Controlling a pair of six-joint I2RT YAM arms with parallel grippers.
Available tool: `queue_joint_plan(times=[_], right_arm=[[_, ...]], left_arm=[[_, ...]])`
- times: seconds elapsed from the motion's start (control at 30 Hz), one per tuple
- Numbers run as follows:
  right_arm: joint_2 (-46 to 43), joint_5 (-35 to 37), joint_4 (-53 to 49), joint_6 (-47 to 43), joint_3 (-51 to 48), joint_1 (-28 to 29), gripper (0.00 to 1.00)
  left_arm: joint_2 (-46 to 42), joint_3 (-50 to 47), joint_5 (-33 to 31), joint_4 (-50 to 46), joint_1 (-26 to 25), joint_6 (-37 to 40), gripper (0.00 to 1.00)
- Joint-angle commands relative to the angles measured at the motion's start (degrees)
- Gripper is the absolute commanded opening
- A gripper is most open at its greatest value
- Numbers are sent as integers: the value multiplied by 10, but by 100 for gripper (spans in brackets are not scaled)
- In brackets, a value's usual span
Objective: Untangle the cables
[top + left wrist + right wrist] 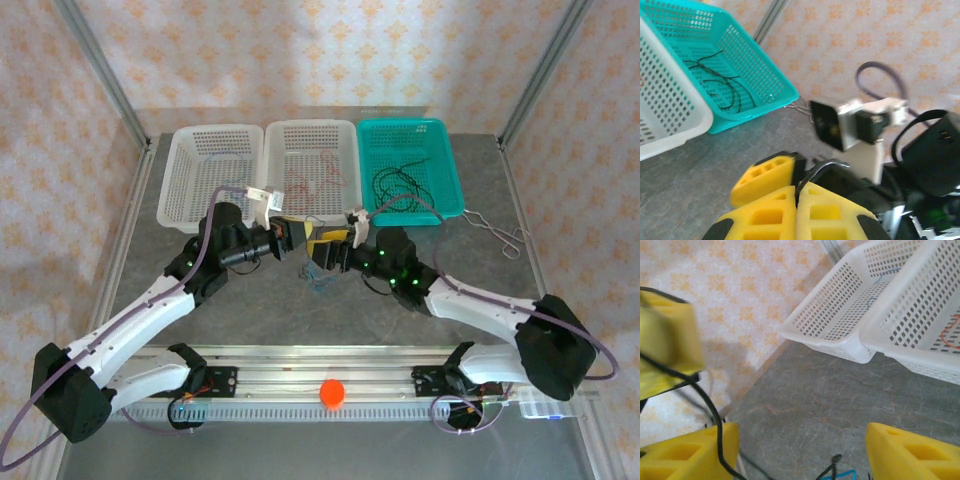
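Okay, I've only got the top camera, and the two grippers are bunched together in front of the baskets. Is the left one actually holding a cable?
Observer: Yes. In the left wrist view the left gripper is shut, its yellow pads pressed together, with a black cable coming out of the seam.
Operator: And the right one?
Observer: The right gripper is open, with the table showing between its jaws. The black cable crosses in front of one finger and is not pinched.
Operator: Anything in the leftmost basket?
Observer: A blue cable lies inside the left white basket.
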Motion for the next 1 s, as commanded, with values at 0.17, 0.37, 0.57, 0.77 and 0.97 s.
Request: queue_joint_plan(times=[0.17,0.37,0.57,0.77,0.97], right_arm=[[60,65,82,67,-13,15,54],[90,89,73,92,-39,21,46],[81,171,8,109,-67,21,35],[6,237,-57,104,-92,20,37],[-122,302,-171,55,-84,11,42]], left_arm=[[-19,56,7,-4,-30,-5,0],[-18,86,-44,-36,-29,16,0],[-11,116,-123,-78,-28,35,0],[-7,140,-171,-115,-22,51,0],[5,165,-238,-171,-4,61,0]])
